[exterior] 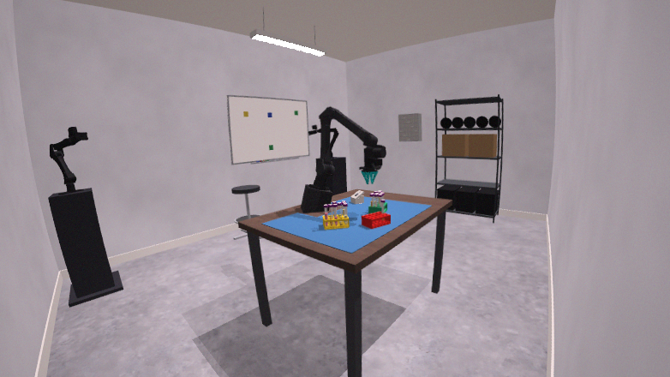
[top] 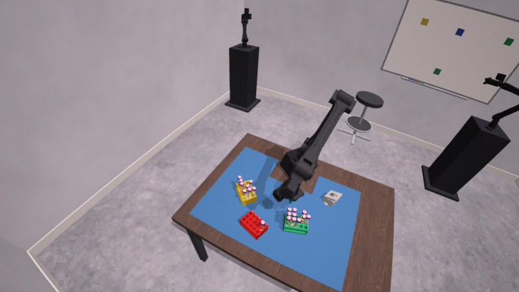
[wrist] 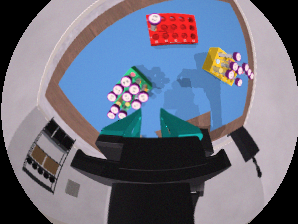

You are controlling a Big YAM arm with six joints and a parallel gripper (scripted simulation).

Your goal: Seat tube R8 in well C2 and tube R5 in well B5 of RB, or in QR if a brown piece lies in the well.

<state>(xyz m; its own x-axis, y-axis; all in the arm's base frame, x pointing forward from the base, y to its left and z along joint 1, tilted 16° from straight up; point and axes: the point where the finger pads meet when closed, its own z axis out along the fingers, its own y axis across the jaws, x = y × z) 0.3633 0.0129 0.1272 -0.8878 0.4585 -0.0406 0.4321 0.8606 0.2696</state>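
Note:
The green rack RA (top: 299, 225) holds several purple-capped tubes; it also shows in the wrist view (wrist: 129, 92). The cap labels are too small to read. The yellow rack RB (top: 241, 193) holds several tubes and shows in the wrist view (wrist: 222, 63). The red rack QR (top: 253, 224) holds one tube (top: 261, 223) near a corner, also visible in the wrist view (wrist: 154, 23). My gripper (exterior: 369, 176) hangs high above the mat, on the arm-base side of RA. Its teal fingers stand slightly apart with nothing between them.
The white DONE button box (top: 332, 197) stands on the mat beyond RA, to the arm's left. The arm's base (exterior: 314, 199) sits at the table's back edge. The three racks stand apart from each other on the blue mat (top: 275, 218).

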